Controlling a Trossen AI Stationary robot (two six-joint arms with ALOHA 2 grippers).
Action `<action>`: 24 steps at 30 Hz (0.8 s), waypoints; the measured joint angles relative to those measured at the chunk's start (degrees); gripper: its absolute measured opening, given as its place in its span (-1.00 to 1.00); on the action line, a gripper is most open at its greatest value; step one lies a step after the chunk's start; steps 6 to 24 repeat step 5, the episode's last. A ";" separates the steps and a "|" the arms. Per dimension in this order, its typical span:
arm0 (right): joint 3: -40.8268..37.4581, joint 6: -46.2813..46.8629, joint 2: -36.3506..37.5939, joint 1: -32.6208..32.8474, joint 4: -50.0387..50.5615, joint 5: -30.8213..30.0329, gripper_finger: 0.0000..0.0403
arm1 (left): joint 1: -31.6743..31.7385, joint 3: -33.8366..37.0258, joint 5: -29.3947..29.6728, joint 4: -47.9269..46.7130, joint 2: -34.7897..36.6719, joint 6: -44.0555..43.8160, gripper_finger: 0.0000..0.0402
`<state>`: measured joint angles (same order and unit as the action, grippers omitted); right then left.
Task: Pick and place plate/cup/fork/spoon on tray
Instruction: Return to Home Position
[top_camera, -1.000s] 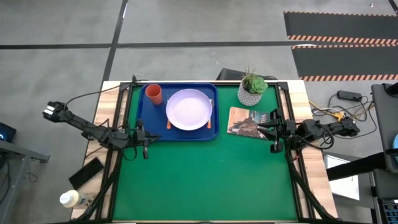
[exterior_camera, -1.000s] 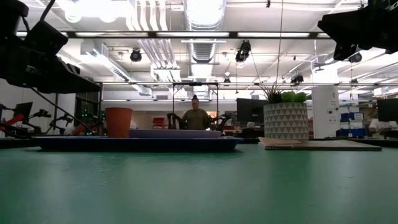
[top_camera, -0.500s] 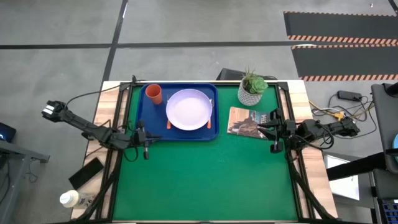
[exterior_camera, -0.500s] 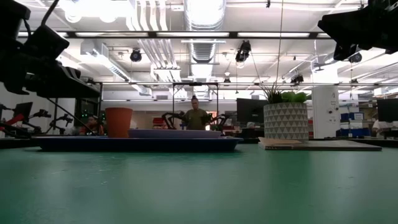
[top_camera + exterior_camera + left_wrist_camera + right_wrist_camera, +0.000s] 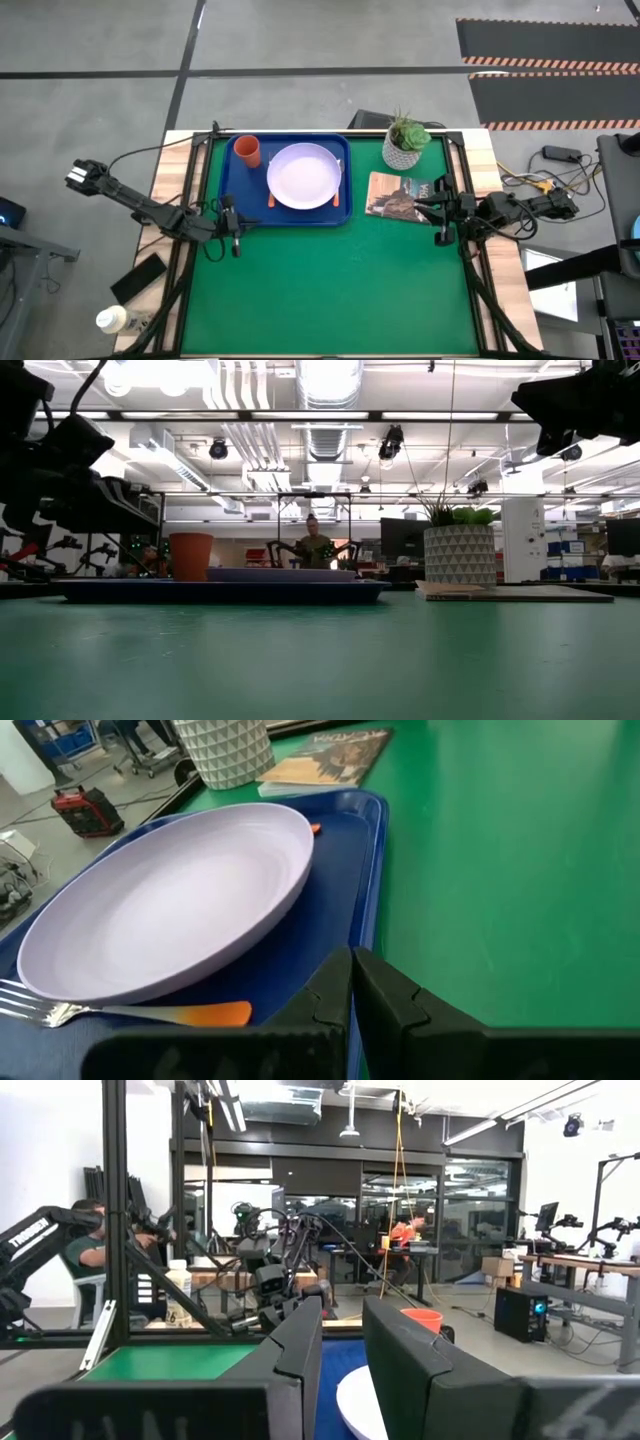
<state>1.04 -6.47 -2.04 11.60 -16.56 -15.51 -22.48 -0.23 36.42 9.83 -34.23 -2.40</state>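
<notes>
Grey concrete floor (image 5: 90,60) below, bright ceiling lights (image 5: 328,378) and ducts (image 5: 245,445) above, seemingly workbenches (image 5: 565,1265) beyond.

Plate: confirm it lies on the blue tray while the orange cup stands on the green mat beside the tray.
Wrong on the cup: it stands on the tray, in a corner beside the plate, not on the green mat, as the high view shows. The plate does lie on the tray.

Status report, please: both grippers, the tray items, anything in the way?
Left gripper shut, empty, at near-left corner of tray. Right gripper open, empty, beside book. Plate, cup, fork, spoon on tray. Plant pot, book right of tray, off it.
</notes>
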 joint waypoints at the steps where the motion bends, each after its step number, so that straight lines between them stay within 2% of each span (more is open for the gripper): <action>1: 0.05 -0.08 -0.01 -0.02 0.00 0.00 -0.66 | 0.00 0.00 0.00 -0.02 -0.26 0.00 -1.00; 24: 0.09 -0.02 -0.02 -0.02 0.02 -0.02 -0.66 | 0.00 0.00 0.00 -0.01 -1.33 -0.01 -1.00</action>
